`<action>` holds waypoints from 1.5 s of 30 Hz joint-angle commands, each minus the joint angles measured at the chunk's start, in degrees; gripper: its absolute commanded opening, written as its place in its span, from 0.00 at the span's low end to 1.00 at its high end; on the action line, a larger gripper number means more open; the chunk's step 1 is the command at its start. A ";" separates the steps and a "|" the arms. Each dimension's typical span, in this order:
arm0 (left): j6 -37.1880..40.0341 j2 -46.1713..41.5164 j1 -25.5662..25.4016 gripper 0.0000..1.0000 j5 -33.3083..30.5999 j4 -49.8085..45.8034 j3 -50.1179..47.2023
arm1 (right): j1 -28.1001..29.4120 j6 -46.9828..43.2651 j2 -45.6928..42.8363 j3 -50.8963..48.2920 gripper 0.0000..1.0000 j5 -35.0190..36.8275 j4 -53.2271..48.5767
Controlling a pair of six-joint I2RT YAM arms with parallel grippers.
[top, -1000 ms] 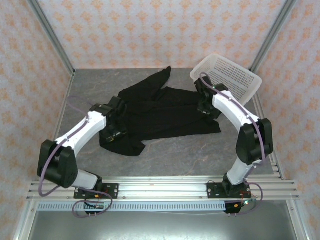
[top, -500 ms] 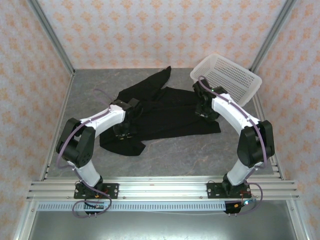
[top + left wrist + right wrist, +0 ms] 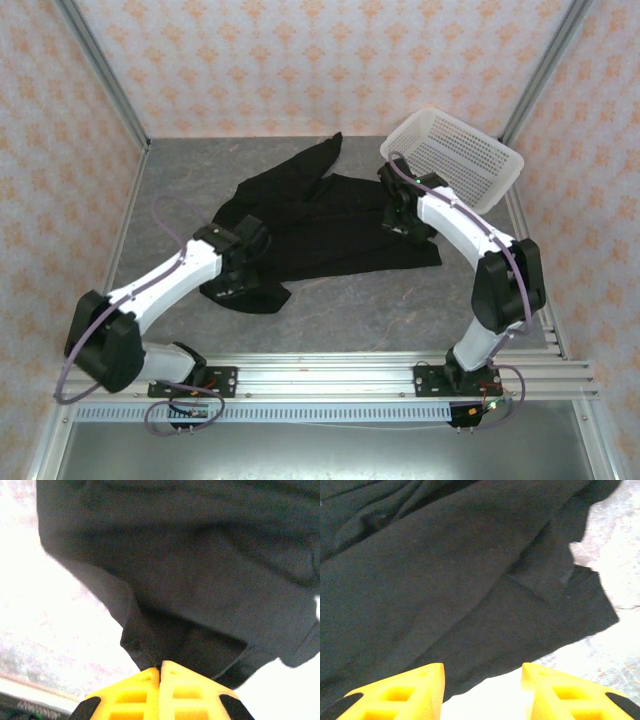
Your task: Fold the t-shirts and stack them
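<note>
Risk: we judge the t-shirt (image 3: pixel 330 225) may slip from the left pincer (image 3: pixel 160 672), because only the tips hold a thin fold.
Left pincer: pressed together on the near left edge of the cloth.
Right pincer (image 3: pixel 482 672): spread, over the right hem.
T-shirt: plain black, crumpled, mid worktop (image 3: pixel 350 310), left of the basket (image 3: pixel 455 155).

Fixed overhead view looking down, 2 wrist views close above shared t-shirt (image 3: pixel 330 228)
</note>
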 commanded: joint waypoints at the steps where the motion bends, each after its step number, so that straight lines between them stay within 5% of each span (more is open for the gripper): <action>1: -5.62 -2.38 -1.55 0.00 2.68 -6.76 -3.35 | 2.89 1.22 2.92 2.50 0.44 -1.40 1.21; 5: -7.46 -5.90 -1.56 0.00 3.33 -9.46 -4.51 | 6.35 2.74 6.22 4.48 0.44 -4.09 2.96; 8: -8.68 -8.27 -1.58 0.55 5.83 -8.65 -2.97 | 7.56 4.95 8.99 5.29 0.44 -7.40 4.94; 10: -9.32 -9.31 -1.57 0.66 5.83 -8.59 -0.84 | 8.11 5.98 10.72 5.90 0.44 -8.84 6.10; 16: -7.86 -4.58 6.19 0.53 3.80 -5.04 5.72 | 8.22 8.01 14.44 7.19 0.44 -12.20 8.68; 23: -3.84 11.68 15.88 0.42 6.09 2.46 8.86 | 7.84 8.20 19.46 9.44 0.42 -11.60 8.63; 33: -10.25 -3.53 7.15 0.60 7.83 -6.35 -7.76 | 6.13 5.63 7.53 4.70 0.47 -5.94 8.01; 45: -20.81 -2.60 1.76 0.66 10.22 8.57 -17.45 | 5.94 5.70 -1.47 -4.80 0.50 -8.94 8.31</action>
